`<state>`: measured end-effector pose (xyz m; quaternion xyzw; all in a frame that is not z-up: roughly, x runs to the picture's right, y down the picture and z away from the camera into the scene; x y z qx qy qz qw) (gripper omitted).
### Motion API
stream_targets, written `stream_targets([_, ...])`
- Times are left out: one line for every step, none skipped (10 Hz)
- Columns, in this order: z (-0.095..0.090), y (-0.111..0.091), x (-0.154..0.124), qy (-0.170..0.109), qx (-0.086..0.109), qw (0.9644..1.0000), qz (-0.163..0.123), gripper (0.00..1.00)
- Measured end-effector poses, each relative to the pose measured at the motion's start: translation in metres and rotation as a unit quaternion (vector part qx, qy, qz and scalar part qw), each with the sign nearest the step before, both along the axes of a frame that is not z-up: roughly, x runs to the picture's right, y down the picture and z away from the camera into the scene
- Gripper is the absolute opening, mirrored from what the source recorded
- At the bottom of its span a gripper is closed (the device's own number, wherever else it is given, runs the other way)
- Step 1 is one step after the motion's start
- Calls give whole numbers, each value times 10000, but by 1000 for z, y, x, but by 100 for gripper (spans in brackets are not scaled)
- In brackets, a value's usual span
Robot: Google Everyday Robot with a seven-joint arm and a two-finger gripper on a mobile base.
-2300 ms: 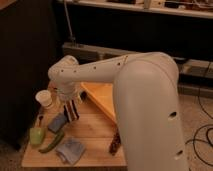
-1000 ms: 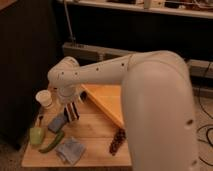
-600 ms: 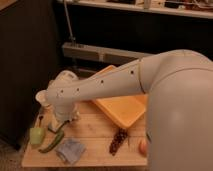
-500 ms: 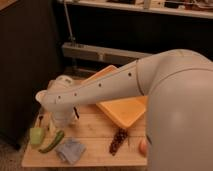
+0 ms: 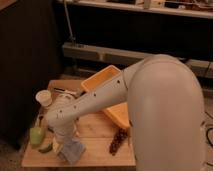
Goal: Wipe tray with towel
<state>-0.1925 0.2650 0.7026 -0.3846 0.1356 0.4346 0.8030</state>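
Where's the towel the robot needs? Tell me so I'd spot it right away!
Find the wooden table under the big white arm, then look at its front edge. The towel lies there, right below the pincer. It is the only crumpled, blue-grey thing, unlike the green fruit beside it.

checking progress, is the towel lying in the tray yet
No, the towel lies on the wooden table near its front edge, apart from the yellow tray, with the pincer still well above it.
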Motion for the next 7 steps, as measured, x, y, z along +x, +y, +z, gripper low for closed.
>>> stream_targets([6, 3, 3, 37, -103, 9999, -95, 71])
stream_targets([13, 7, 3, 71, -232, 9995, -222, 71])
stream_targets([21, 12, 1, 117, -335, 9987, -353, 71])
stream_targets([26, 12, 0, 178, -422, 9979, -455, 71])
stream_targets([27, 11, -2, 204, -489, 9972, -526, 71])
stream_targets([28, 11, -4, 203, -518, 9969, -556, 71])
stream_targets([29, 12, -6, 195, -545, 9967, -575, 71])
